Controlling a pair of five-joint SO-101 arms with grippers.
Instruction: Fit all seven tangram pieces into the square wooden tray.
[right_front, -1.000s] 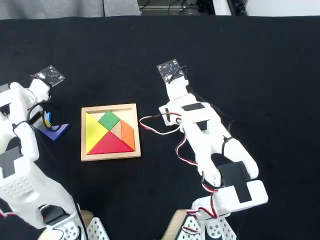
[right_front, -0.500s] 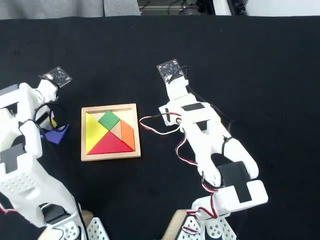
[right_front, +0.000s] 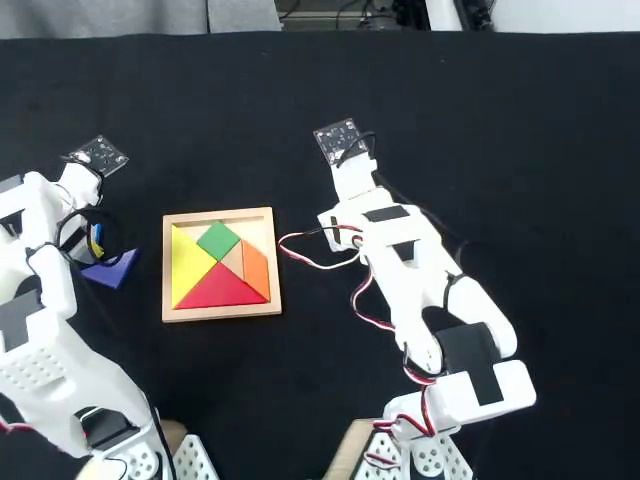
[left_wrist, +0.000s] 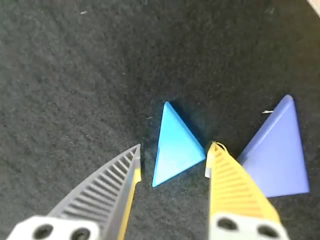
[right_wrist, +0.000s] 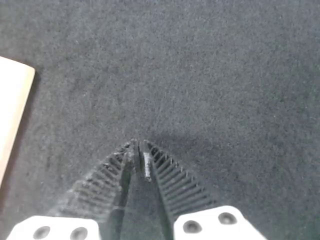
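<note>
- Two pieces lie outside the square wooden tray (right_front: 220, 213), at its nine o'clock on the black cloth surface (right_front: 450, 120). They are a light blue wooden triangle (left_wrist: 175, 145) and, just beside it, a violet-blue wooden triangle (right_front: 112, 268).
- Partly open, the left tool (left_wrist: 174, 148) hangs over the light blue triangle with one finger on each side. The triangle's long edge runs along the fingers, so closing should pinch its narrow width.
- Closed on nothing, the right tool (right_wrist: 138, 145) sits at the tray's three o'clock, well apart from both loose pieces. The left tool is far nearer.
</note>
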